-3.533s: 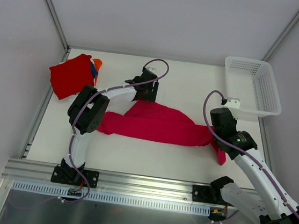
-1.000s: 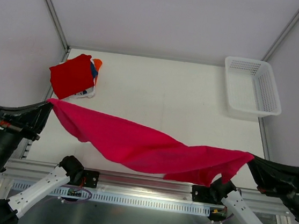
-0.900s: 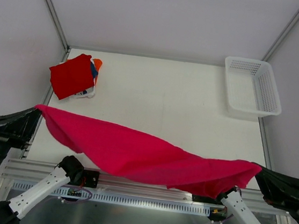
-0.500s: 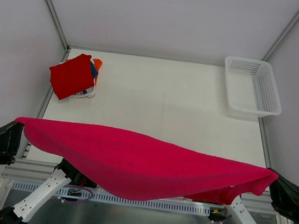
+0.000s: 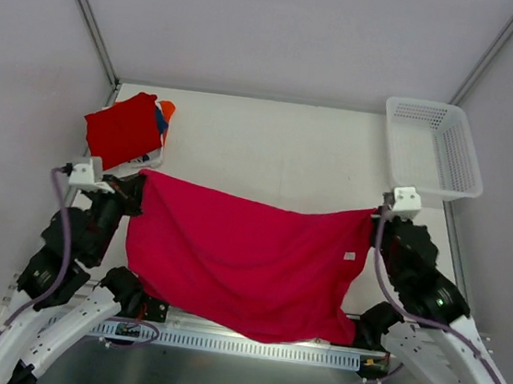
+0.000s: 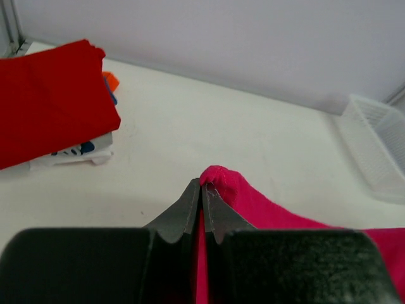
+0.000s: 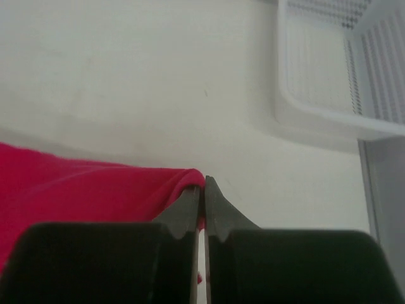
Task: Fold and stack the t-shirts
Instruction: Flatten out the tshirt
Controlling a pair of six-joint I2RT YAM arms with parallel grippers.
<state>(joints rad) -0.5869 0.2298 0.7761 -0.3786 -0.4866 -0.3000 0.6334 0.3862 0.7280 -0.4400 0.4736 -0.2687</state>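
A magenta-pink t-shirt (image 5: 245, 256) is stretched out as a wide sheet between both grippers over the near half of the table. My left gripper (image 5: 141, 179) is shut on its far left corner; in the left wrist view the cloth (image 6: 235, 191) bulges out past the closed tips of that gripper (image 6: 202, 186). My right gripper (image 5: 376, 215) is shut on the far right corner, and the right wrist view shows the cloth (image 7: 82, 183) pinched at the tips (image 7: 203, 186). A folded red t-shirt (image 5: 123, 129) tops a stack at the far left, with orange (image 5: 167, 108) and blue (image 5: 159, 124) edges showing under it.
A white mesh basket (image 5: 433, 147) stands at the far right corner of the table (image 5: 281, 139). Aluminium frame posts run along the left and right edges. The shirt's lower edge drapes over the front rail (image 5: 221, 341).
The arms have come down and forward from a high, wide stretch near the camera. The pink shirt now hangs lower and flatter over the table, its top edge pulled straight between the grippers.
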